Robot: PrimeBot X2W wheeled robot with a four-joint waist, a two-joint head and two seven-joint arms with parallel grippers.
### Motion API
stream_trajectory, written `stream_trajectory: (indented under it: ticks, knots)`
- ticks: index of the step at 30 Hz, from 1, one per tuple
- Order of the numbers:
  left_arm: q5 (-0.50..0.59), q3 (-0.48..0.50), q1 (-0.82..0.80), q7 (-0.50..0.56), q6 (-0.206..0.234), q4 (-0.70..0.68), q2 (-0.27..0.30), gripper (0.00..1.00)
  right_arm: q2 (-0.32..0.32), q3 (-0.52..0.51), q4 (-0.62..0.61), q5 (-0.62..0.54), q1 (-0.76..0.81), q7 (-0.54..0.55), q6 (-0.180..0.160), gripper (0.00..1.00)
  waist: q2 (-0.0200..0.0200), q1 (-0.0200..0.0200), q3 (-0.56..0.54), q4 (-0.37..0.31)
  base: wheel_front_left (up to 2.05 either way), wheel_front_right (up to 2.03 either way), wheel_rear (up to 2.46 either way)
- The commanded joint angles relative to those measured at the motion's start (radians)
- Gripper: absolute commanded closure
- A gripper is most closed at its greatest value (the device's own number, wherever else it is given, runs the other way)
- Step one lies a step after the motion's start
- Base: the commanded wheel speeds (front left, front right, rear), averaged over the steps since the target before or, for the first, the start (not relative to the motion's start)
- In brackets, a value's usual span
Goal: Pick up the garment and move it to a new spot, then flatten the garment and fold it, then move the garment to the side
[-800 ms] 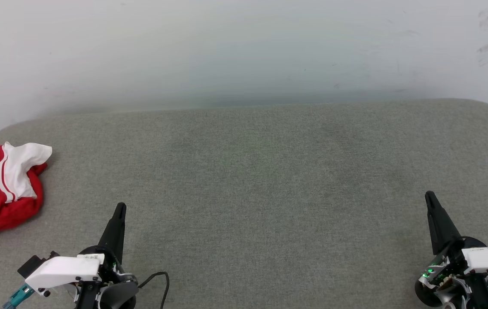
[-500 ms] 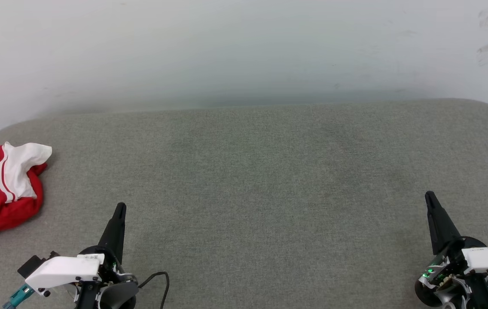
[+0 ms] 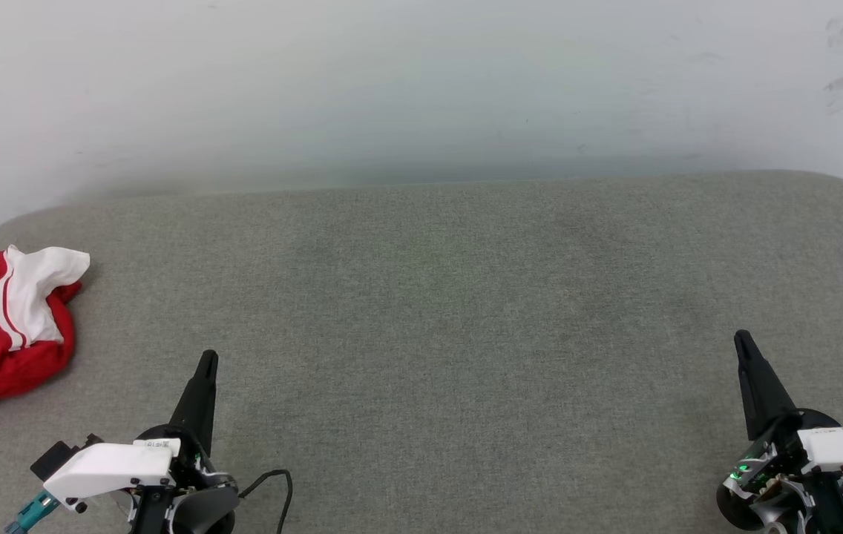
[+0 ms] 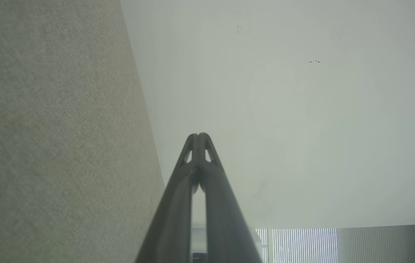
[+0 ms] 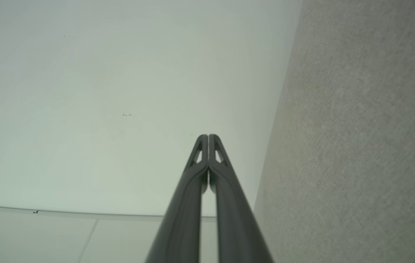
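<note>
While the garment [image 3: 2, 330] lay crumpled in a red-and-white heap at the far left edge of the grey cushion [image 3: 451, 311], it was touched by nothing. The left gripper [image 3: 207, 359] was seen at the lower left, its fingers pressed together tip to tip and empty, near the heap but apart from it. The right gripper [image 3: 743, 340] was likewise closed on nothing, well apart at the lower right.

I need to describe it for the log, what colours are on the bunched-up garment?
The garment is red with a white sleeve and red striping, seen best in the head view.
</note>
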Motion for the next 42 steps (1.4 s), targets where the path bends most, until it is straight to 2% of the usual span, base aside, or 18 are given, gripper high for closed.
stream_trajectory:
  ticks: [1, 27, 28, 35, 42]
  knots:
    - [0.001, 0.003, -0.008, 0.001, -0.002, 0.0, -0.001, 1.0, 0.003, 0.001, 0.001, -0.004, -0.013, 0.0, 0.0, 1.0, 0.0, 0.0, 0.0, 0.0, 0.0, 0.0, 0.0]
    - [0.001, 0.003, -0.008, 0.001, -0.002, 0.0, -0.001, 1.0, 0.003, 0.001, 0.001, -0.005, -0.013, 0.0, 0.0, 1.0, 0.0, 0.0, 0.0, 0.0, 0.0, 0.0, 0.0]
    - [0.0, -0.001, 0.001, -0.001, 0.0, 0.003, 0.0, 0.0, 0.0, 0.0, 0.002, 0.0, 0.002, -0.001, 0.0, 0.0, 0.0, 0.0, 0.0, 0.0, 0.0, 0.0, 0.0]
    - [0.005, -0.007, 0.033, -0.022, 0.0, 0.009, -0.003, 0.0, 0.001, 0.013, 0.02, -0.01, 0.031, -0.021, 0.0, 0.0, 0.0, 0.0, 0.0, 0.0, 0.0, 0.0, 0.0]
    - [0.109, 0.014, 0.038, -0.061, 0.017, -0.025, -0.003, 0.0, 0.001, 0.013, -0.006, -0.102, 0.036, -0.061, 0.0, 0.0, 0.0, 0.0, 0.002, 0.001, 0.0, 0.0, 0.0]
